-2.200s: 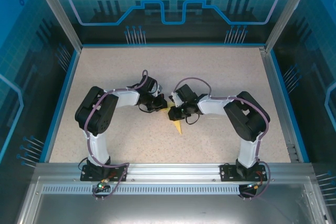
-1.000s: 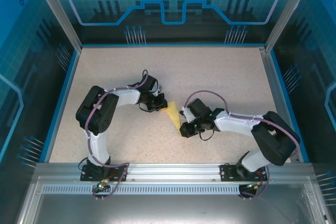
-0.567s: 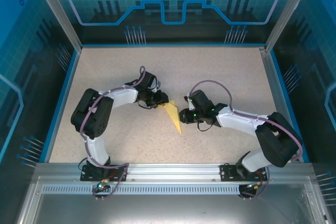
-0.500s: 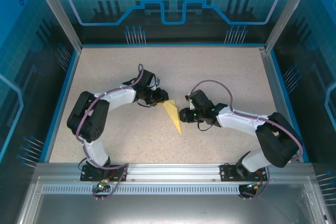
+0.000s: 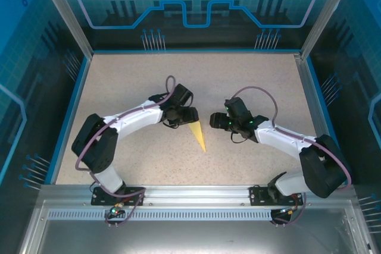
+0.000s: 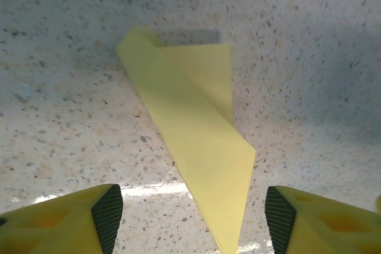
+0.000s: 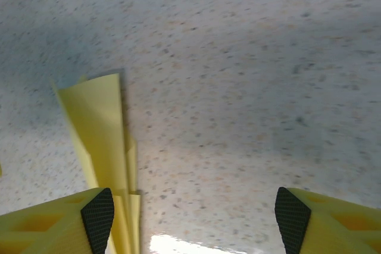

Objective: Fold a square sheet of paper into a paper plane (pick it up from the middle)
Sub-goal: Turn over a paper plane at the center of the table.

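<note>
Both sets of jaws stand apart: left gripper (image 5: 187,115) and right gripper (image 5: 215,121) hold nothing. Paper plane (image 5: 199,135) lies folded on table (image 5: 119,87). Folding judged complete; retreat must avoid brushing it.

- Left arm extended, elbow bent, reaching inward; left gripper (image 5: 190,116) jaws spread wide.
- Right arm mirrored; right gripper (image 5: 214,121) jaws spread wide, tips facing left gripper.

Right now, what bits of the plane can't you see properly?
- Top view: the plane is too small to show its folds.
- Left wrist view: its near end is cut off by the bottom edge.
- Right wrist view: its near end runs off the bottom edge, partly behind a yellow finger.
</note>
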